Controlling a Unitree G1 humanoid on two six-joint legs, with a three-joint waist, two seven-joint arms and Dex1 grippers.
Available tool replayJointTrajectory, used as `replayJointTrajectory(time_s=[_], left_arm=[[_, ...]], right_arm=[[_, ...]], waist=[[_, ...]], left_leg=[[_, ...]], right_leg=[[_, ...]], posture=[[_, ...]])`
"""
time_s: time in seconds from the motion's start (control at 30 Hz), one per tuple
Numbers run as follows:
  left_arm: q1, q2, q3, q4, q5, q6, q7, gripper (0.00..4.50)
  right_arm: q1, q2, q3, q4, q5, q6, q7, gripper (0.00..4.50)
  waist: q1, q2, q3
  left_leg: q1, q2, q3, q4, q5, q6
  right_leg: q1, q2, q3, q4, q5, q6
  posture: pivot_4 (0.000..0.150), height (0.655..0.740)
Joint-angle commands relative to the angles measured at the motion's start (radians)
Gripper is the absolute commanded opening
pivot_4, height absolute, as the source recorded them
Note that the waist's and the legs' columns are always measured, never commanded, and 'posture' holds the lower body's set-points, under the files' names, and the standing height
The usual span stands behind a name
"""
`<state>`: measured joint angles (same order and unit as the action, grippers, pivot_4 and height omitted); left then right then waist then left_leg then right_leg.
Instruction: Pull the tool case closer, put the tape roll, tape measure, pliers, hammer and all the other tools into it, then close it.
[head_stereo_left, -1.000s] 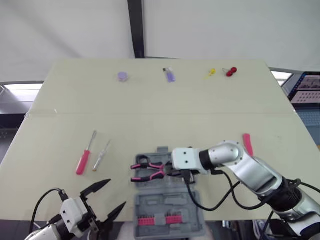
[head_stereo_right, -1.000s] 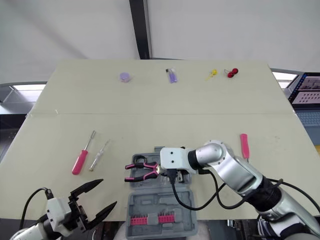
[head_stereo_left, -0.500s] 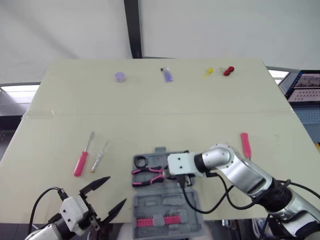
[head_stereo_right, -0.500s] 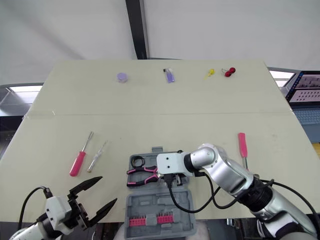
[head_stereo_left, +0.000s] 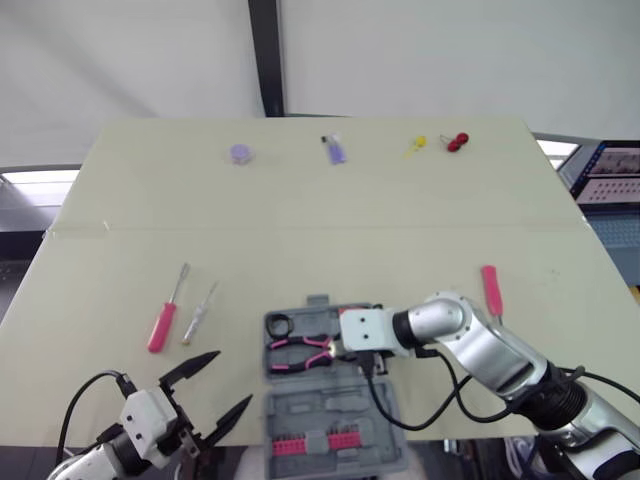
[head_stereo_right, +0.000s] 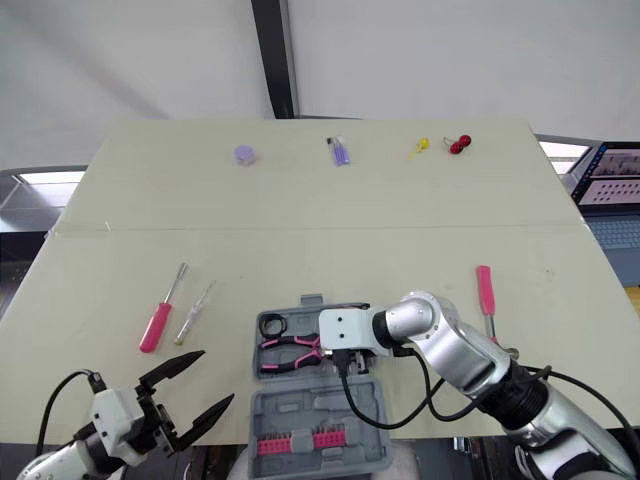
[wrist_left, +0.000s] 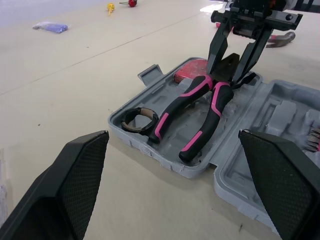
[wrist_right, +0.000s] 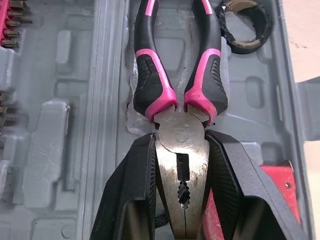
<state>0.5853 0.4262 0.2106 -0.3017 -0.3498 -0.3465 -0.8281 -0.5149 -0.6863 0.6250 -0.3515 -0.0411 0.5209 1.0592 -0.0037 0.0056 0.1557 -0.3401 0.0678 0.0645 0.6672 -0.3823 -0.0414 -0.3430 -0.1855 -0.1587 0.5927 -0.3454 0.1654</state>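
The pliers (head_stereo_right: 290, 353) now lie flat in the far half of the case (head_stereo_left: 335, 405). A second ago they hung tilted over that half's left rim and hid the tape roll (head_stereo_right: 273, 324). The roll now shows in the far-left corner, just beside the handle ends. The right hand (wrist_right: 180, 137) has sunk with them and still pinches the metal head between its two fingers, so the pliers look seated but not let go. Something red lies in the tray under that hand; I cannot tell what it is.

The left hand (head_stereo_left: 232, 380) hangs spread wide at the near edge of the counter (head_stereo_right: 300, 200), much where it was, touching nothing.

So roll and pliers are in, by my reading. Two screwdrivers (head_stereo_right: 155, 325) lie left of the case and the hammer (head_stereo_right: 485, 288) to its right, all unmoved. The lid stays open. The right hand probably needs to spread and lift clear next without dragging the pliers out of their slot.
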Motion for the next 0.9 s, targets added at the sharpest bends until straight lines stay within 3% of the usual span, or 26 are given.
replayJointTrajectory(time_s=[0.03,0.9], left_arm=[[-0.003,-0.001,-0.011,-0.013,0.003,-0.004,0.015,4.5],[-0.003,0.005,-0.017,0.002,0.012,-0.014,0.032,4.5]], right_arm=[[-0.002,0.012,-0.014,-0.028,-0.007,-0.018,0.008,0.96],[0.01,0.043,-0.003,-0.023,-0.03,-0.02,0.016,0.96]], waist=[[0.0,0.0,0.0],[0.0,0.0,0.0]], left_leg=[[0.0,0.0,0.0,0.0,0.0,0.0],[0.0,0.0,0.0,0.0,0.0,0.0]], right_leg=[[0.0,0.0,0.0,0.0,0.0,0.0],[0.0,0.0,0.0,0.0,0.0,0.0]], posture=[[0.15,0.74],[0.15,0.74]])
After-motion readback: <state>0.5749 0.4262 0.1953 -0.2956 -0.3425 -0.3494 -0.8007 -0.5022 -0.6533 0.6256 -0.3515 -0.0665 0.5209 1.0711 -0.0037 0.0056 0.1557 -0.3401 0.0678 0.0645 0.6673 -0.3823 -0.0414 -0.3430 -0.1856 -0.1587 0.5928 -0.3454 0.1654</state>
